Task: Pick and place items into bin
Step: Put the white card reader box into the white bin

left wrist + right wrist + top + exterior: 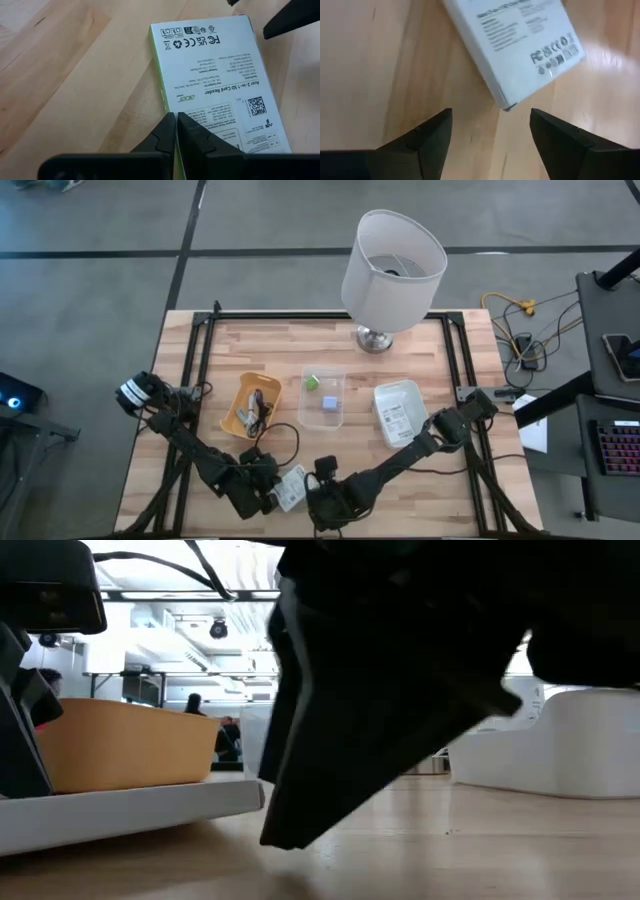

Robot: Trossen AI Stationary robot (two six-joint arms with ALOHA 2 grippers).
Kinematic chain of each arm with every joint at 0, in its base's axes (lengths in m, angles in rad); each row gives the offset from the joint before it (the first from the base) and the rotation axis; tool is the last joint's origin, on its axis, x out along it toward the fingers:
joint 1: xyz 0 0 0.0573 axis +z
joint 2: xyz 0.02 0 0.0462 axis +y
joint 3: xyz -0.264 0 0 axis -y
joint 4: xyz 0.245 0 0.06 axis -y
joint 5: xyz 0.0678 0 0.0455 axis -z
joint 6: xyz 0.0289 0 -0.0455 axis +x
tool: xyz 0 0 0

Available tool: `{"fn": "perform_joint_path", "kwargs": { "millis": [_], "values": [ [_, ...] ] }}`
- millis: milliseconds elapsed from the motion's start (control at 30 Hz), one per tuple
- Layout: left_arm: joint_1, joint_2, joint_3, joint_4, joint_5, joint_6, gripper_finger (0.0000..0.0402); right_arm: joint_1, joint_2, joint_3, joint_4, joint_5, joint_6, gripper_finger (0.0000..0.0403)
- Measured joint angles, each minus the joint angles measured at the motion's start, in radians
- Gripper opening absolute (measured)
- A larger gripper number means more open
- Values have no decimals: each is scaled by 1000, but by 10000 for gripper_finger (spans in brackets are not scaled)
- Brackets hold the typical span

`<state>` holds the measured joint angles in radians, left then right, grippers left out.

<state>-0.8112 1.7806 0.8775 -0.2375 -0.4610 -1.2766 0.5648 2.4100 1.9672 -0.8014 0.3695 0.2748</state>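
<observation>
**Both grippers close in on a packet at the table's near edge**

Nearest, at about six o'clock on the wooden table [200, 370], a flat white packet [291, 487] with green print lies flat on the boards. The left gripper [176, 125] sits at its seven o'clock side, fingers pressed together and holding nothing, tips touching or just over the packet's long edge. The right gripper [490, 125] hangs at the packet's four o'clock side with its jaws spread wide and empty, one corner of the packet lying between and just ahead of the fingertips.

The step in hand looks like the pick of this packet: the shut left fingers seem to steady or nudge it while the right lines up. The next move would call for the right gripper to go lower and straddle the packet's thin edge, which is awkward on a flat thing lying flush.

Farther in, near the centre, stands a clear bin [324, 397] holding a green cube [312, 381] and a grey-blue cube [330, 406]. At its nine o'clock is a yellow tray [245, 395] with coiled cables [259, 412]; at its three o'clock a second white packet [399, 412]. Farthest, at twelve o'clock, the white lamp [392, 270].
</observation>
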Motion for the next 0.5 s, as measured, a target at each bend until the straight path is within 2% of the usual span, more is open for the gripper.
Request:
{"fn": "perform_joint_path", "kwargs": {
  "millis": [100, 233, 500],
  "values": [
    [0, 1, -1, 0, 0, 0, 1, 0, -1, -28, 46, 13, -122, 253],
    [0, 1, -9, -2, 3, 0, 1, 0, -2, -55, 117, 107, -240, 249],
    [4, 2, -17, 16, 3, -2, 1, -15, -2, -77, 167, 128, -284, 245]
  ]
}}
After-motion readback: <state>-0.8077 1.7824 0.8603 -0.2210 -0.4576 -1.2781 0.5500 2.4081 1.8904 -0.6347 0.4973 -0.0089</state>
